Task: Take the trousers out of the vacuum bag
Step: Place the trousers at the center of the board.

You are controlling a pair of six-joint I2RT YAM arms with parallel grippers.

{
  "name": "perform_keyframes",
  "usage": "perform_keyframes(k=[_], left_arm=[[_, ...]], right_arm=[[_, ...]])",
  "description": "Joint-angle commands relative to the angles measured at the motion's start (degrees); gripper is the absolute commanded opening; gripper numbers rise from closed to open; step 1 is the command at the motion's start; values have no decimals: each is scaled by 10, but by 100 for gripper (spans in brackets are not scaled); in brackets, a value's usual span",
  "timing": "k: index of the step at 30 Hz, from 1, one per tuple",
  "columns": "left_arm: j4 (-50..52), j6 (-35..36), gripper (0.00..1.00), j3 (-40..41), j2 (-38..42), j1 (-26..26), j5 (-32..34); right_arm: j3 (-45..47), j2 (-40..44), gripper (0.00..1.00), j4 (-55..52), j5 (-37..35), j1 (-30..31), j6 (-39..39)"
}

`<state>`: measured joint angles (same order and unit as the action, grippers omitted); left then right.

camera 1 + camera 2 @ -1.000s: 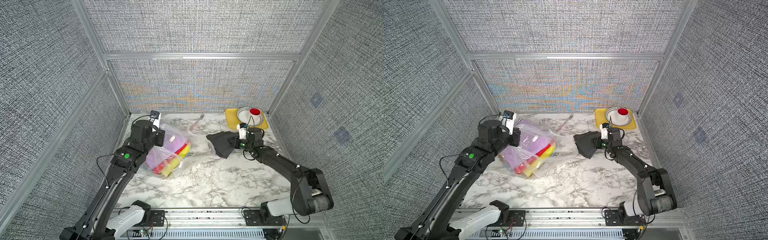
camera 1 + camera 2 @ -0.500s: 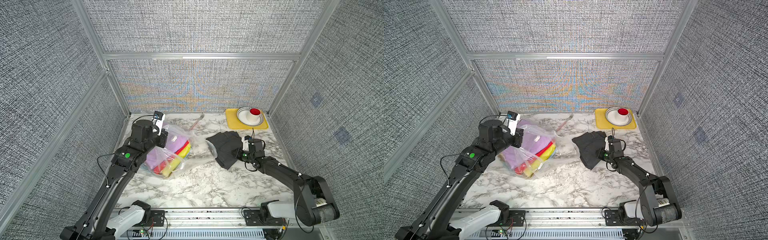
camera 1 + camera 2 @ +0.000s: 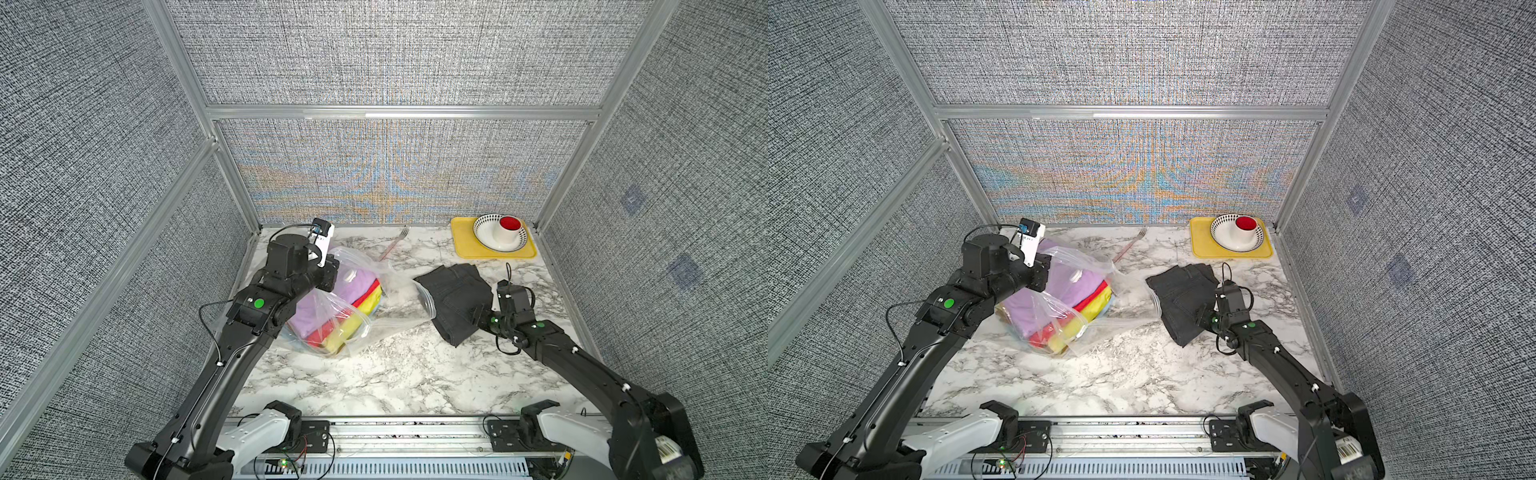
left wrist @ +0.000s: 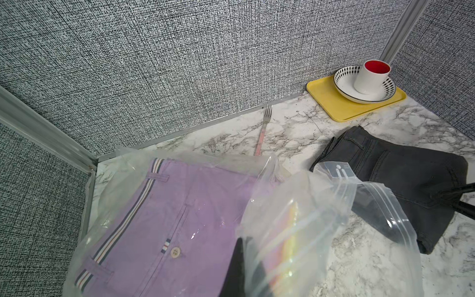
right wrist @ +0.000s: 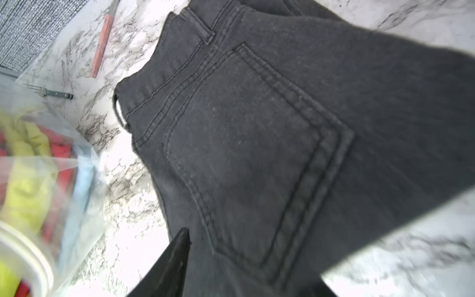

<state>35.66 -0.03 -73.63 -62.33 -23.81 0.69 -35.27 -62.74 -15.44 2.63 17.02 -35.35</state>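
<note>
Dark grey trousers (image 3: 455,297) lie on the tabletop (image 3: 395,374) beside the vacuum bag (image 3: 399,286), under the open right hand (image 3: 480,316). The left hand (image 3: 327,279) pinches the bag, with coloured trousers (image 3: 320,299) inside.

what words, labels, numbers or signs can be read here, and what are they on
Nothing reads clearly enough to quote.
vacuum bag: pale printed symbol by its zip strip, no legible letters.
white camera housing on the left wrist: tiny dark print, too small.
barcode sticker on the right arm's base: bars only, no legible digits.
lilac trousers: striped tab, no words.
</note>
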Motion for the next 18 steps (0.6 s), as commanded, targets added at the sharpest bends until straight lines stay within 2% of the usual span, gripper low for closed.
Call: perform_keyframes(k=[1, 4, 7, 11, 18], left_arm=[[-27, 3, 0, -9, -3, 1, -13], [-27, 1, 0, -11, -6, 1, -16], [-26, 1, 0, -11, -4, 1, -15], [-27, -3, 0, -10, -2, 1, -18], [-22, -8, 0, -18, 1, 1, -24]], right_arm=[[-34, 29, 58, -91, -101, 28, -2], [-87, 39, 59, -155, -161, 55, 3], [-111, 42, 58, -168, -169, 67, 11], [-112, 28, 58, -127, -154, 70, 20], [-67, -66, 55, -21, -115, 80, 14]])
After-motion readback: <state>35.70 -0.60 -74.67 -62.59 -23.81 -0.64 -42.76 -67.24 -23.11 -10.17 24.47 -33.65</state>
